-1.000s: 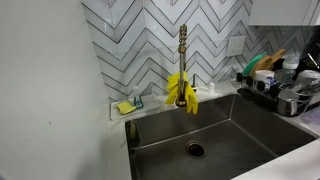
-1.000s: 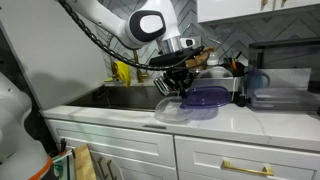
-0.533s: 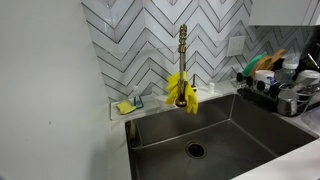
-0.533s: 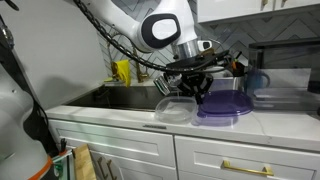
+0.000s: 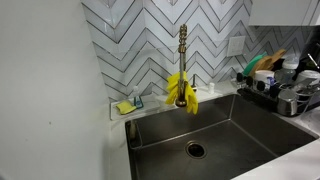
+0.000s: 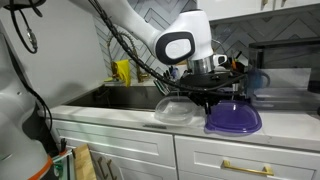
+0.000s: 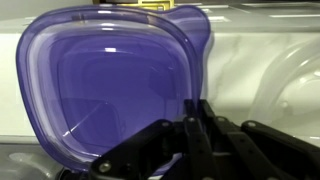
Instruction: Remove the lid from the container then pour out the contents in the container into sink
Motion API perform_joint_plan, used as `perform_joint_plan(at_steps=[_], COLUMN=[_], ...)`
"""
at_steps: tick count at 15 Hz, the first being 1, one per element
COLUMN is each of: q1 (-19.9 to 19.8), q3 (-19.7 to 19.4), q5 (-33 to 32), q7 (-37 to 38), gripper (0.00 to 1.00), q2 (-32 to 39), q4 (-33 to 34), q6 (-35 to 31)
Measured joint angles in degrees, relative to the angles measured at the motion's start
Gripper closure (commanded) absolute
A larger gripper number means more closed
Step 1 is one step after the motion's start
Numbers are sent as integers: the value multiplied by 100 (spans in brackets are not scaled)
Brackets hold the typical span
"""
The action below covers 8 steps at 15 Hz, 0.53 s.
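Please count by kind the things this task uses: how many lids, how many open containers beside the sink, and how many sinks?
Purple lid: 1, held at its rim by the gripper
Clear container: 1, open, on the counter
Sink: 1
Total: 3

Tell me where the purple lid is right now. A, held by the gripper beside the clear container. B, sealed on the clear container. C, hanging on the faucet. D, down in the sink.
A: the gripper is shut on the edge of the purple lid, which is off the clear container and next to it over the counter.
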<state>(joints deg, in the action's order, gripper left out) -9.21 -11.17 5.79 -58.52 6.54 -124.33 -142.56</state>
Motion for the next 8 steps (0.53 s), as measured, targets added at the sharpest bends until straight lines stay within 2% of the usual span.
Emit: perform_joint_plan(at_steps=[8], q1=[-205], q3=[181], q5=[401], q7=[-148], gripper=[8], q2=[99], q4=[516], q6=[23])
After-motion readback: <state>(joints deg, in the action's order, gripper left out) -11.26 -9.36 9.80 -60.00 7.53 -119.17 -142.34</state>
